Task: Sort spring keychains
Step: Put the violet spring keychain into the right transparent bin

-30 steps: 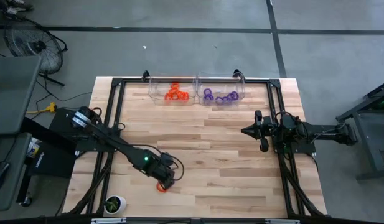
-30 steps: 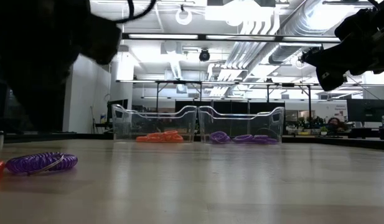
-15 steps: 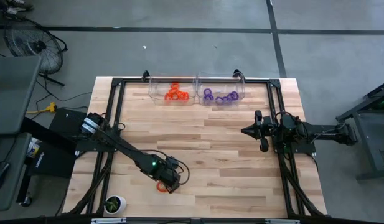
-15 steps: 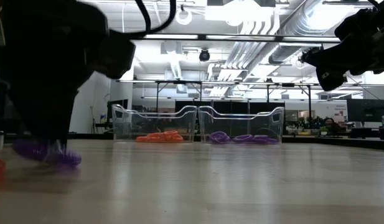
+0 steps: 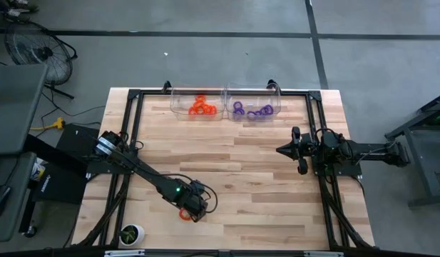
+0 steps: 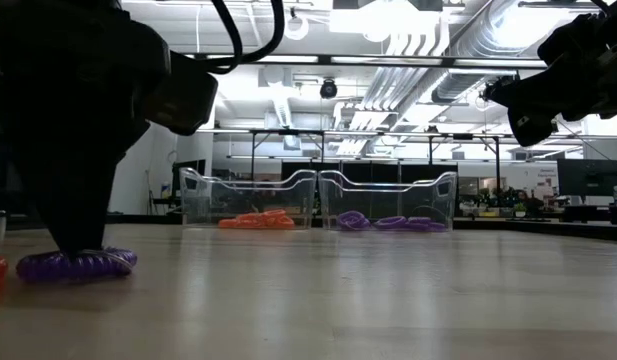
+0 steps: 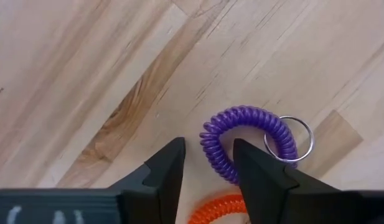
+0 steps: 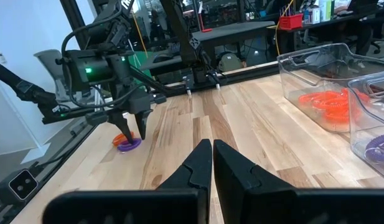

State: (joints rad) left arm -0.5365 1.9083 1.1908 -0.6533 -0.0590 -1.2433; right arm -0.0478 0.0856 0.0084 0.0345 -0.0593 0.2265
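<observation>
A purple spring keychain with a metal ring lies flat on the wooden table near its front left. An orange one lies right beside it. My left gripper is down over the purple keychain, open and pointing down, with one finger on either side of the coil. Two clear bins stand at the far edge: one holds orange keychains, the other purple ones. My right gripper waits shut above the table's right side. My left gripper comes from above, pointing down, over one side of the purple coil. One finger stands inside the loop and the other outside it. The keychain lies flat on the table. Whether the fingers touch the coil I cannot tell.
A black frame runs around the tabletop. The bare wood between the two loose keychains and the bins is free. A small white object sits at the near left corner.
My left gripper has come down and a little toward the table's right, onto the purple keychain. The keychain has stirred slightly under it and lies flat again.
</observation>
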